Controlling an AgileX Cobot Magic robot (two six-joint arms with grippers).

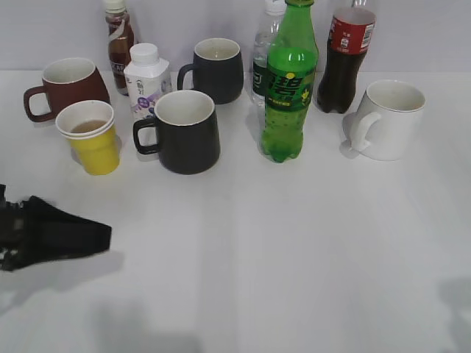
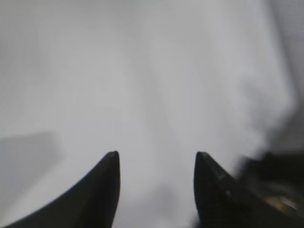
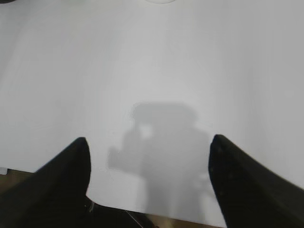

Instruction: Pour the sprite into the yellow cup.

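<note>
Both hands, left hand point(image 2: 156, 164) and right hand point(image 3: 147, 147), are hanging spread and empty; I'm judging the sprite bottle point(image 1: 289, 88), standing mid-surface, heavy and slippery, best gripped mid-label; yellow cup point(image 1: 91, 137) is sitting left.

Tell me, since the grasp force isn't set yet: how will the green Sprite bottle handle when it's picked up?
The Sprite bottle looks nearly full, so probably heavy for its size. It is tall on a narrow base, so a high push may tip it. Its thin plastic wall likely gives under a hard squeeze, and the smooth label could be slippery.
</note>
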